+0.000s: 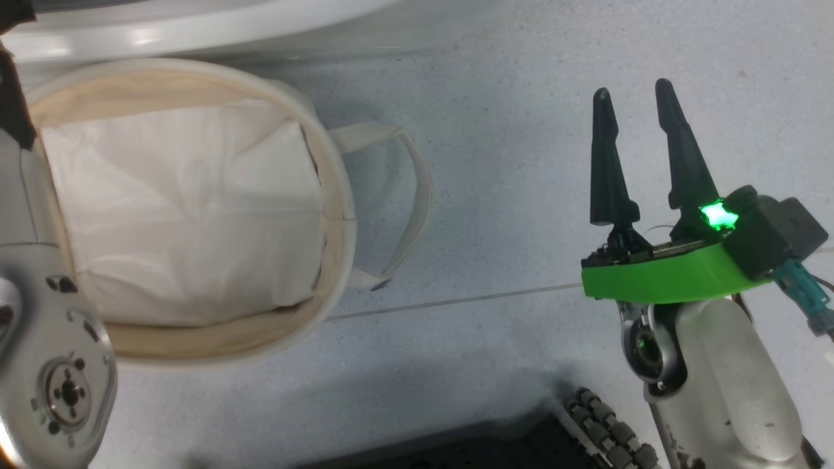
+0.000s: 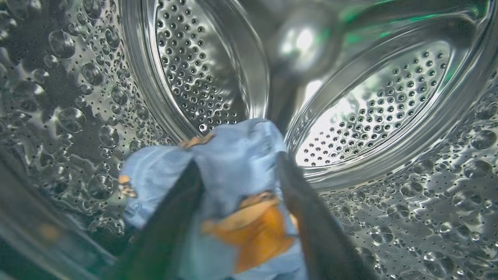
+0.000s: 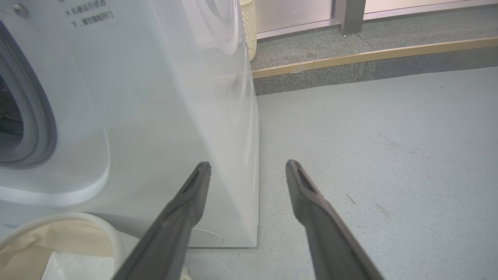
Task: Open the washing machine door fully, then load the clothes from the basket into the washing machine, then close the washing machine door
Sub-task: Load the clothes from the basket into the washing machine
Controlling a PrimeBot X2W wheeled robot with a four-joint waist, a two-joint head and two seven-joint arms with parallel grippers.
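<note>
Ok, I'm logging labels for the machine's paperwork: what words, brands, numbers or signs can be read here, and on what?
Washing machine front, top left: two lines of small grey Chinese print, too blurred to quote surely; the second seems to end "开门".
Basket: none.
Clothes: orange prints, no words readable.
Drum: none.

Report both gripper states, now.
Left gripper: open, jaws spread either side of the light-blue, orange-printed cloth inside the steel perforated drum.
Right gripper: open, empty, over the grey floor.
</note>
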